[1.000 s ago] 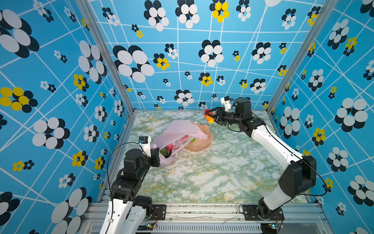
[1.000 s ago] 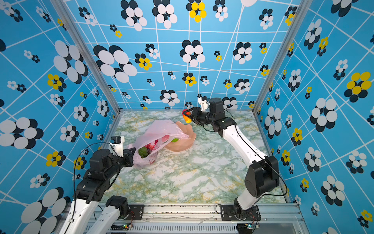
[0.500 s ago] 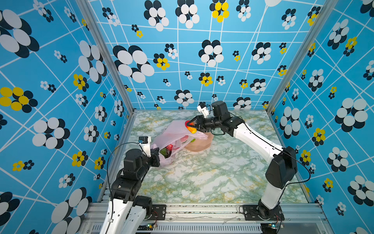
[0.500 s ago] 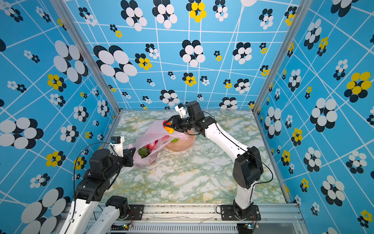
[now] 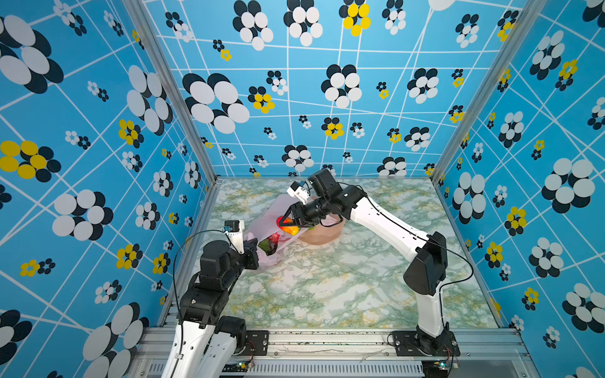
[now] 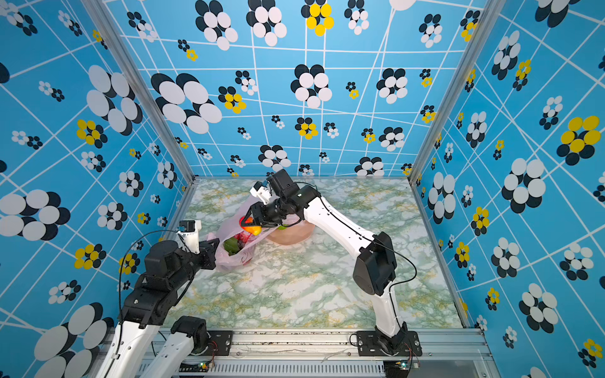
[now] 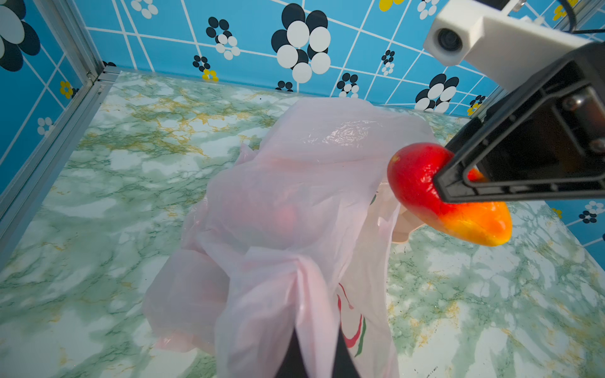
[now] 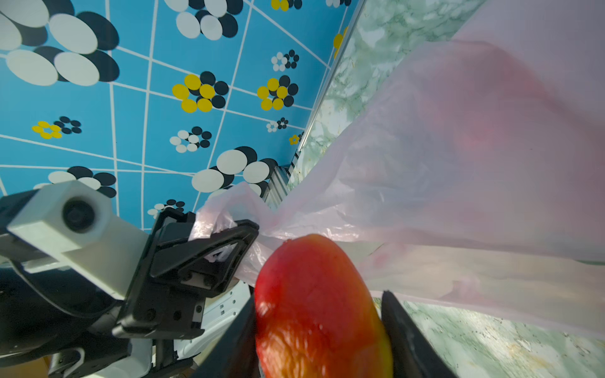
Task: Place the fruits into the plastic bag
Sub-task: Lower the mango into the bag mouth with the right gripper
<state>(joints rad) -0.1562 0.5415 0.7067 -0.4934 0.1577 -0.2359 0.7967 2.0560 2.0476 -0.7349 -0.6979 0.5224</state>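
The pale-pink plastic bag (image 5: pixel 266 217) lies on the table left of centre, its mouth facing right. My left gripper (image 5: pixel 254 258) is shut on the bag's near edge and holds it up; in the left wrist view the plastic (image 7: pixel 294 196) drapes over the gripper (image 7: pixel 314 356). My right gripper (image 5: pixel 288 224) is shut on the yellow-orange-red mango-like fruit (image 7: pixel 415 183), just above the bag's mouth, and in the right wrist view the fruit (image 8: pixel 314 294) fills the jaws. A bumpy green fruit (image 5: pixel 265 245) and a red fruit (image 5: pixel 274 237) lie inside the bag.
The peach-pink bowl (image 5: pixel 322 235) sits just right of the bag, under my right forearm, with something green (image 6: pixel 282 227) in it. Blue flowered walls close in the left, back and right sides. Marble tabletop (image 5: pixel 343 281) stretches toward the front rail.
My right arm has swung from the back right to the left and down, carrying the mango-like fruit to the bag's mouth. The left arm and the bag have stayed put.
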